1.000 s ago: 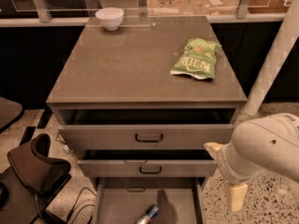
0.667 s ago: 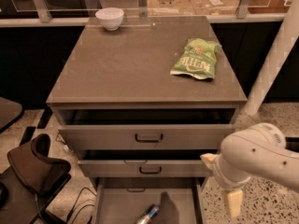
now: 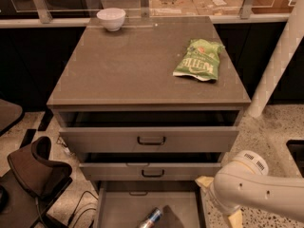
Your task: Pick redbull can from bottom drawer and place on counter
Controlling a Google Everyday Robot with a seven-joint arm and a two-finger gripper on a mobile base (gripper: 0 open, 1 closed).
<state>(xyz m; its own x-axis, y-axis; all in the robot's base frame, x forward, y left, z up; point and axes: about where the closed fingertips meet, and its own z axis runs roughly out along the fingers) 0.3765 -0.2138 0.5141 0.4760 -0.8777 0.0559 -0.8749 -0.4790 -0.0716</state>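
Where the view ends at its lower edge, the white robot arm's tool (image 3: 219,202) is seen low on the right, just beside the right wall of the deep grey-brown bottom drawer (image 3: 101,204) and outside it. It is wide open. This drawer is pulled out furthest of the three, and open floor is left to the left of the slim blue-and-silver metal redbull can (image 3: 151,217). The can is laid on its side, set diagonally, near the middle at the view's lower edge, with a dark shape just beside it on the right. Above, the grey-brown middle drawer (image 3: 190,171) and top drawer (image 3: 199,139), each with a dark handle, are pulled out in shorter steps. Speckled pale floor (image 3: 270,132) is shown on the right. Further back, the large flat grey-brown matte bench (image 3: 128,65) offers open room across its left and front. A crinkled green snack bag (image 3: 199,60) is laid near its right edge, and a small white bowl (image 3: 111,19) at its far left.
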